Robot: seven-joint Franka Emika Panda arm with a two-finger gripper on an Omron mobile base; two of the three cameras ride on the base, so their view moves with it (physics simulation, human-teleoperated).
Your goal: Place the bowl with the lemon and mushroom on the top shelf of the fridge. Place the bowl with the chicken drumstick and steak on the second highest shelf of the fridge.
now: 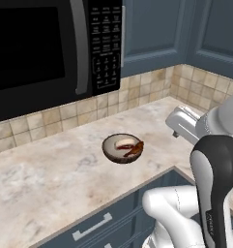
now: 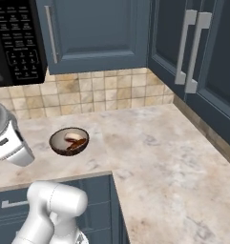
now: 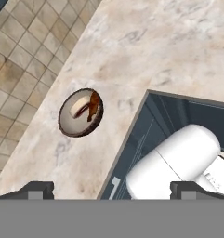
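Marbled beige bench [image 2: 159, 157] runs in an L around a dark blue cabinet corner, tiled backsplash [image 2: 102, 93] behind it. Blue wall cabinets [image 2: 97, 33] above, black microwave [image 1: 40, 48] at upper left in the left base view. Blue drawer front with pale handle [image 1: 92, 226] below the bench edge. One small dark brown bowl [image 1: 123, 147] sits alone on the bench, nearer the backsplash than the front edge; it holds a pale piece and a reddish-brown piece. Jaws [image 3: 111, 188] spread wide, holding nothing, high above the bench, well apart from the bowl.
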